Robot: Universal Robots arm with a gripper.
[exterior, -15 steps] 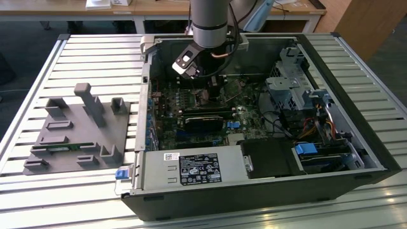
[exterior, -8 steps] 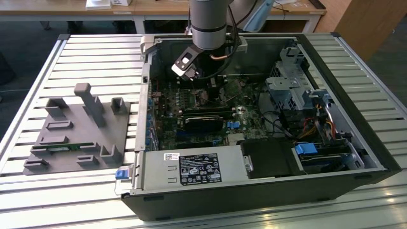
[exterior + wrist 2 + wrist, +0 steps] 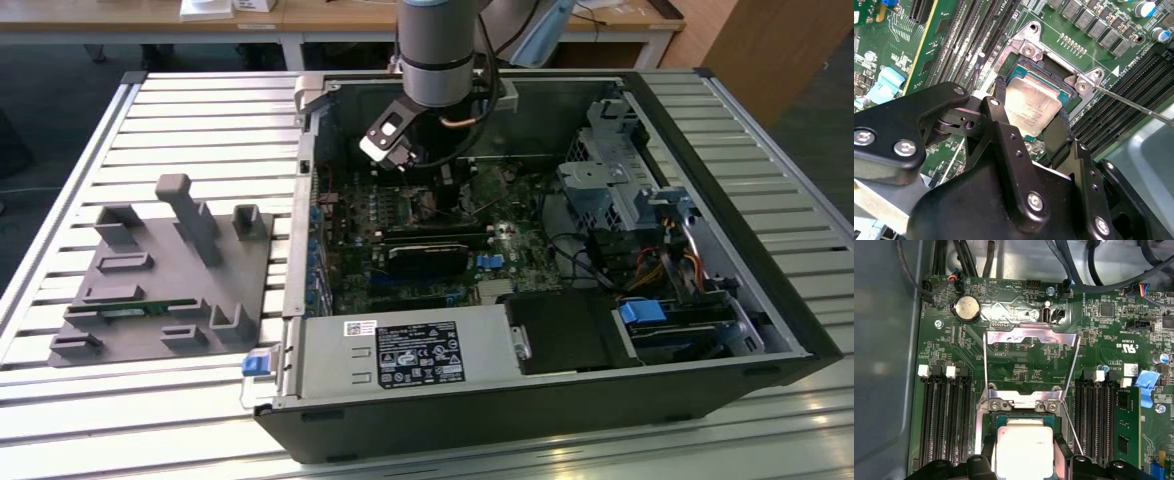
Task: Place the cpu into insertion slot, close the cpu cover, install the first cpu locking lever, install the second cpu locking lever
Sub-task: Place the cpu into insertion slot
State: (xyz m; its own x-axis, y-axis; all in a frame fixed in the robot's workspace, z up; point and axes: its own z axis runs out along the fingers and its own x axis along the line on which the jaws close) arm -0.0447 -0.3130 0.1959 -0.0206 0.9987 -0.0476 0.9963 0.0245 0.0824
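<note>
Clamped on the cpu (image 3: 1031, 102) with the gripper (image 3: 1030, 112), black fingers (image 3: 1056, 137) pressed against opposite edges, directly over the insertion slot (image 3: 1043, 62). Behind it, the cpu cover (image 3: 1029, 337) swung up and open. In the exterior view: open computer case (image 3: 747, 200) mid-frame on a slatted metal table (image 3: 134, 110), grey fixture tray (image 3: 134, 290) at left, wooden desks (image 3: 347, 15) along the top.

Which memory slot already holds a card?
The one ending at the light blue clip holds a green card; the black slots with white clips are empty.
</note>
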